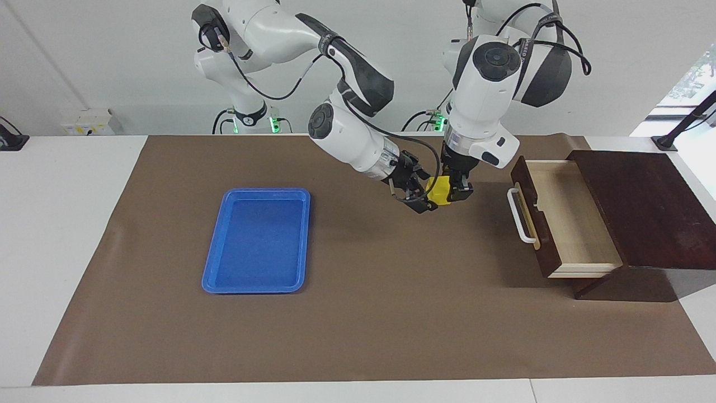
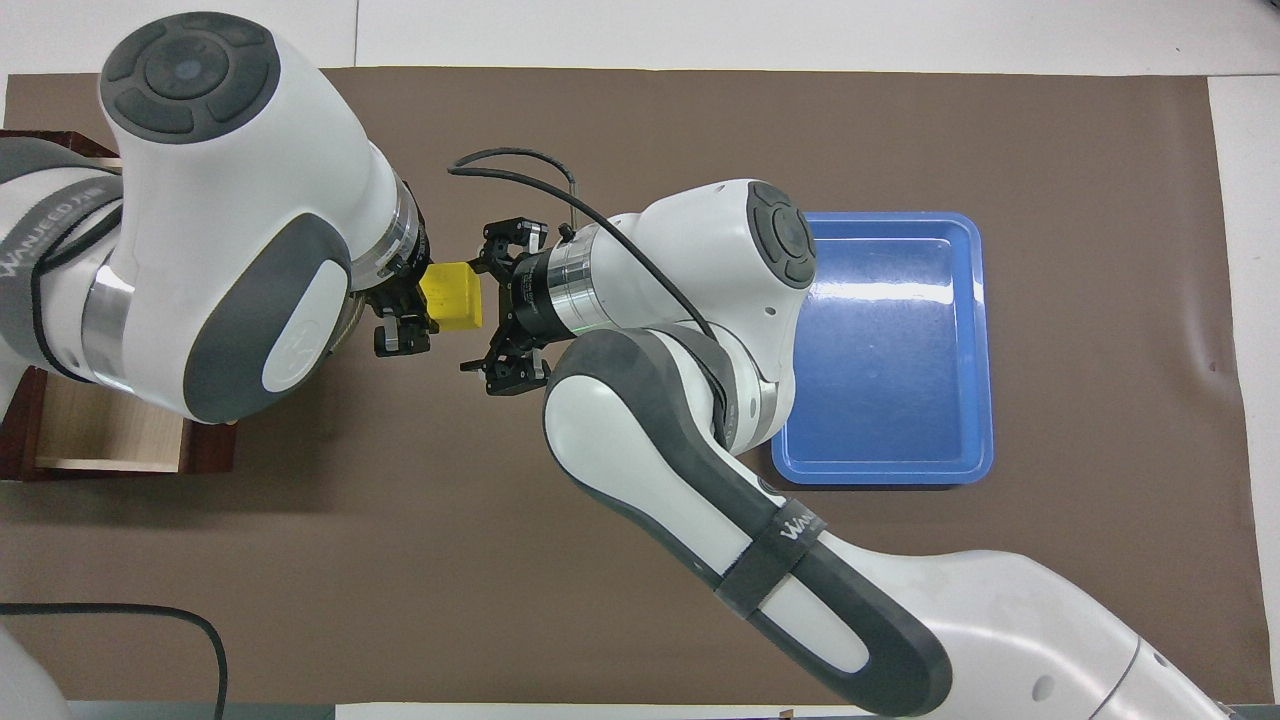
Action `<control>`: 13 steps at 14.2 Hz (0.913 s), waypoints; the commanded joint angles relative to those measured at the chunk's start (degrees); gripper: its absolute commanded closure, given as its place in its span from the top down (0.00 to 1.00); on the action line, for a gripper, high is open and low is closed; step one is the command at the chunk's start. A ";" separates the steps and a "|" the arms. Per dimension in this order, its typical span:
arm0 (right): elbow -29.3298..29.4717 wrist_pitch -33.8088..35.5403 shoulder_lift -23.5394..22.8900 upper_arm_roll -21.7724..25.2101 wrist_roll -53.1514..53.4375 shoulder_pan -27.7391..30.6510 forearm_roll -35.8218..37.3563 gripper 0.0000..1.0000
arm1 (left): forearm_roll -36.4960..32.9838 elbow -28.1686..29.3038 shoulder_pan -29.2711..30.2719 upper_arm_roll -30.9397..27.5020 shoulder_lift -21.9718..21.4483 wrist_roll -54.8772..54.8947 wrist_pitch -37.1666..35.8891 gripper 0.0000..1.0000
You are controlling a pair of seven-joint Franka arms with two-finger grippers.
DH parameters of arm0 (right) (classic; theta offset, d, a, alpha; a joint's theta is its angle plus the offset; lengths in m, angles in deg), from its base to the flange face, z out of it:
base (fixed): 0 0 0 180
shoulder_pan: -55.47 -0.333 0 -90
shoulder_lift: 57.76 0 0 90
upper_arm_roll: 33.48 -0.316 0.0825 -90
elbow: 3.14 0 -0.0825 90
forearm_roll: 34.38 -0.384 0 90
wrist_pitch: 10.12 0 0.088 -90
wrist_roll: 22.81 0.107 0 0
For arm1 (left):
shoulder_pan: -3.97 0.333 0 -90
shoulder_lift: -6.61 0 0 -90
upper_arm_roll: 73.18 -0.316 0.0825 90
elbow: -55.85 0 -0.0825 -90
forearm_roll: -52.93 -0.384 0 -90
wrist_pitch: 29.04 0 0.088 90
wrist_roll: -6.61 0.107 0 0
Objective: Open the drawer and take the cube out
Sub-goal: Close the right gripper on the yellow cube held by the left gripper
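- We're right at the left gripper (image 1: 454, 189), and it's clamped on the cube (image 1: 440, 189), holding that little yellow block up in the air over the brown mat (image 1: 358, 313).
- Here's the right gripper (image 1: 420, 191), fingers spread wide, its jaws bracketing the free side of the cube; in the overhead view its fingertips (image 2: 497, 236) sit just past the block's edge.
- We read this as a mid-air handover: the cube is out of the drawer (image 1: 565, 215), and the right arm looks set to take it.
- Danger one: if the left gripper lets go before the right one has closed, the cube drops to the mat and may bounce or roll.
- Danger two: the two sets of fingers are crowded around one small block; a squeeze on the wrong faces could pinch fingertip against fingertip, or twist the cube out of both grips.
- Danger three: a shallow bite near the cube's edge could let it pivot and slip once the left gripper opens.
- Moving outward, the drawer stands pulled open at the left arm's end of the table, pale inside showing empty, white handle (image 1: 519, 215) facing the middle.
- The blue tray (image 1: 258, 240) lies bare toward the right arm's end, well apart from the action.
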 commanded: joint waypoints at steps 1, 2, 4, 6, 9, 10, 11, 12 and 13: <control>2.80 0.99 -1.49 -0.19 2.67 -0.74 2.24 1.00 | 0.76 -1.97 -0.86 -0.83 0.94 -0.64 -1.37 0.00; 3.06 1.07 -1.58 -0.19 3.11 -0.74 2.68 1.00 | 0.75 -1.97 -0.86 -0.74 0.94 -0.64 -1.37 0.00; 2.97 1.25 -1.58 -0.28 3.03 -0.65 3.47 1.00 | 0.84 -1.97 -0.86 -0.74 0.94 -0.56 -1.11 0.00; 2.97 0.99 -1.58 -0.28 3.03 -0.74 3.47 1.00 | 0.76 -1.97 -0.77 -0.74 0.94 -0.56 -0.85 0.00; 2.97 0.99 -1.49 -0.28 3.38 -0.82 3.73 0.88 | 0.58 -1.89 -0.50 -0.82 0.85 -0.47 -0.49 0.00; 2.97 0.90 -1.49 -0.28 3.47 -0.83 4.17 0.65 | 0.40 -1.89 -0.42 -0.83 0.93 -0.47 -0.23 0.00; 2.97 0.90 -1.49 -0.28 3.82 -1.00 4.44 0.26 | 0.32 -1.80 -0.42 -0.74 0.93 -0.47 0.03 0.00; 3.06 0.81 -1.49 -0.19 3.91 -1.09 4.79 0.00 | 0.32 -1.88 -0.42 -0.82 0.94 -0.29 0.30 0.00; 3.06 0.64 -1.49 -0.19 4.08 -1.00 5.05 0.00 | 0.32 -1.89 -0.50 -0.74 0.94 -0.29 0.47 0.00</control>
